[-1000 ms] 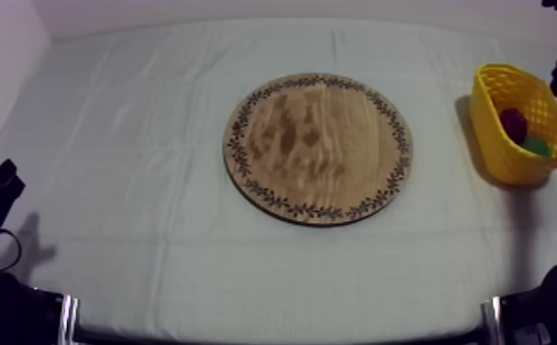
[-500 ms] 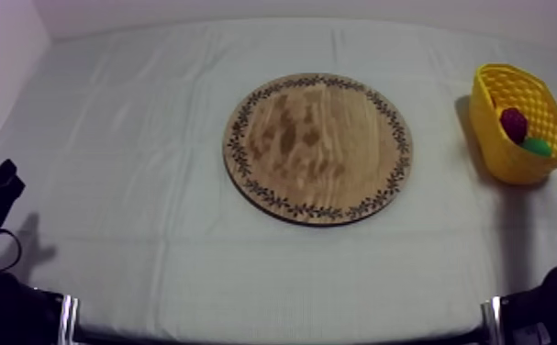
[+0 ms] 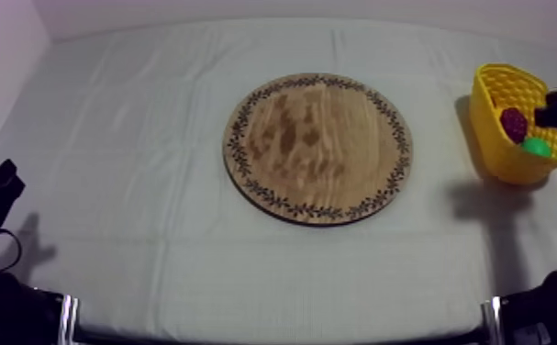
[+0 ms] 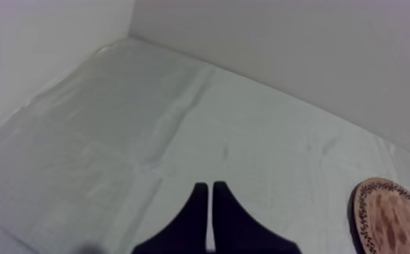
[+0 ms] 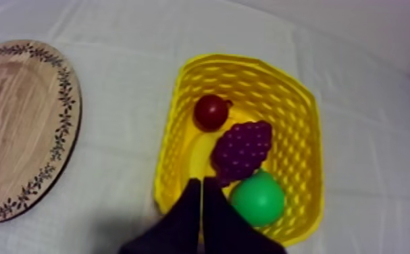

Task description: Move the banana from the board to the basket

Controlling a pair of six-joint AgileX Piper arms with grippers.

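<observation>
The right gripper (image 5: pixel 201 181) hovers over the yellow basket (image 5: pixel 248 64), tips pressed together on nothing, just inside its rim. In the basket lie a bunch of grapes (image 5: pixel 242 150), a small red fruit (image 5: pixel 210 111) and a green fruit (image 5: pixel 258 198). The wooden board (image 3: pixel 318 147), well apart from the basket, lies bare, and where the banana is I cannot tell. The left gripper (image 4: pixel 211 188), far from the basket, is pressed together too. The risk, I'd judge, is that a drop here clips the rim and shoves the basket.

Central wooden board (image 3: pixel 318 149), yellow basket (image 3: pixel 487 128) far right
</observation>
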